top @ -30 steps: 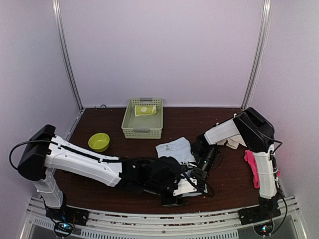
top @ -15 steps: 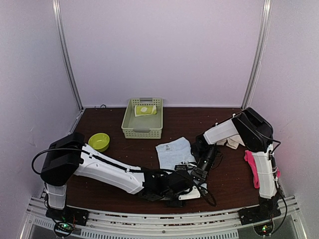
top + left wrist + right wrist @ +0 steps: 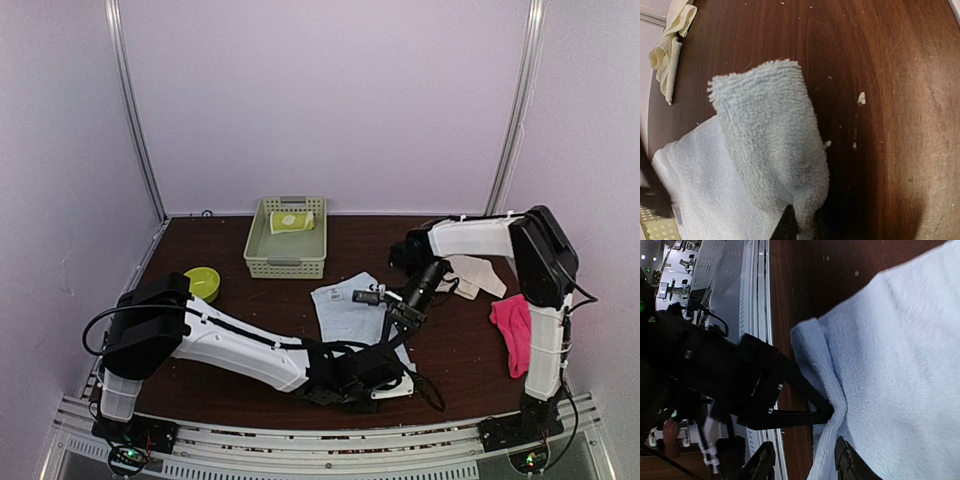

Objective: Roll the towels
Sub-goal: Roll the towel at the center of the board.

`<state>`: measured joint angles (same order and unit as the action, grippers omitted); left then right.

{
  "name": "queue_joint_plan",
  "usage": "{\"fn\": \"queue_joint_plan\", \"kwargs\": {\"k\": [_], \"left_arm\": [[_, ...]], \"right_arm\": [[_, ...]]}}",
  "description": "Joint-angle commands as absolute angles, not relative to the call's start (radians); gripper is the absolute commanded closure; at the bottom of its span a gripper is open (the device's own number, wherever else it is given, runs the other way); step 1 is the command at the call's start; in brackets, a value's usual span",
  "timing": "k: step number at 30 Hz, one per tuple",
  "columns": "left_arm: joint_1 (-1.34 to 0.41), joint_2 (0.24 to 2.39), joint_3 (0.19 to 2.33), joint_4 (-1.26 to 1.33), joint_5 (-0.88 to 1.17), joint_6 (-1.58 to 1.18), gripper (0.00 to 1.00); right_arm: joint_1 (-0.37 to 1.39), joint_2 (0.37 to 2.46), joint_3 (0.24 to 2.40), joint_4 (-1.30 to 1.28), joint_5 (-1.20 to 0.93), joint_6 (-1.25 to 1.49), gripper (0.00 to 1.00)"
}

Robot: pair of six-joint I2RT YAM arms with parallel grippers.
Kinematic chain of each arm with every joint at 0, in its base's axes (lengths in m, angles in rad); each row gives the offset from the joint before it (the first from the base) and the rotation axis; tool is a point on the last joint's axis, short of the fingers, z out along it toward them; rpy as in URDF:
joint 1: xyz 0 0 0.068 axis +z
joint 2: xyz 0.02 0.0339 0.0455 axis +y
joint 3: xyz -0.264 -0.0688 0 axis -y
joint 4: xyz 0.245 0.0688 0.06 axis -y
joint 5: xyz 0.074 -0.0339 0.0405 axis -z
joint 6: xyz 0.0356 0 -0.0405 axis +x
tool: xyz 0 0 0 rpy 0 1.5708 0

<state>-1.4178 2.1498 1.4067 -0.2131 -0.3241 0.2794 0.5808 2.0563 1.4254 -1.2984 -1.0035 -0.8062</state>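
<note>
The light blue towel [image 3: 352, 312] lies spread on the dark table, its near corner reaching toward the front edge. My left gripper [image 3: 385, 372] has come in low along the front edge and is shut on that towel's near edge; in the left wrist view the pile [image 3: 765, 150] bunches up between the jaws [image 3: 802, 222]. My right gripper [image 3: 396, 305] hovers over the towel, open; its fingers [image 3: 850, 465] straddle the towel's edge [image 3: 840, 405] without pinching it. A cream towel [image 3: 477, 275] and a pink towel [image 3: 514, 330] lie at the right. A lime-green towel [image 3: 291, 222] sits in the basket.
A pale green plastic basket [image 3: 285, 265] stands at the back centre and a lime-green bowl [image 3: 200, 283] at the left, close behind my left arm's upper link. The metal rail of the table's front edge [image 3: 300, 440] runs just below the left gripper.
My left arm came down to the table and closed on the blue towel's near edge. The right gripper opened, let go and drew back and up.
</note>
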Motion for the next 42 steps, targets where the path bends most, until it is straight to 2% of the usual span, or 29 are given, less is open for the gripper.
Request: {"fn": "queue_joint_plan", "kwargs": {"k": [1, 7, 10, 14, 21, 25, 28, 30, 34, 37, 42], "left_arm": [[-1.405, 2.179, 1.373, -0.391, -0.225, 0.249, 0.91], [-1.307, 2.084, 1.366, -0.400, 0.174, 0.122, 0.94], [-1.236, 2.098, 1.378, -0.389, 0.376, 0.077, 0.95], [-1.140, 2.154, 1.381, -0.324, 0.660, -0.009, 0.95], [-1.011, 2.236, 1.421, -0.180, 1.043, -0.240, 0.94], [-0.977, 2.282, 1.429, -0.103, 1.100, -0.352, 0.94], [-0.962, 2.308, 1.429, -0.070, 1.105, -0.412, 0.94], [-0.956, 2.319, 1.435, -0.068, 1.109, -0.426, 0.94], [-0.951, 2.333, 1.452, -0.085, 1.106, -0.443, 0.94], [-0.950, 2.344, 1.452, -0.090, 1.105, -0.455, 0.92], [-0.942, 2.355, 1.427, -0.091, 1.090, -0.480, 0.91]], "right_arm": [[0.503, 1.879, 1.544, -1.302, -0.966, -0.768, 0.56], [0.406, 1.620, 1.585, -1.120, -0.865, -0.518, 0.57], [0.318, 1.480, 1.565, -1.031, -1.005, -0.454, 0.56], [0.271, 1.387, 1.590, -1.113, -1.172, -0.536, 0.53], [0.414, 1.229, 1.417, -1.133, -1.017, -0.719, 0.53], [0.626, 1.201, 1.286, -1.116, -0.817, -0.742, 0.53], [0.721, 1.173, 1.205, -1.082, -0.698, -0.747, 0.55], [0.775, 1.162, 1.128, -1.015, -0.623, -0.723, 0.56], [0.910, 1.147, 0.951, -0.748, -0.352, -0.648, 0.51], [0.961, 1.219, 0.867, -0.582, -0.189, -0.617, 0.46], [1.013, 1.342, 0.833, -0.444, -0.122, -0.627, 0.43]]}}
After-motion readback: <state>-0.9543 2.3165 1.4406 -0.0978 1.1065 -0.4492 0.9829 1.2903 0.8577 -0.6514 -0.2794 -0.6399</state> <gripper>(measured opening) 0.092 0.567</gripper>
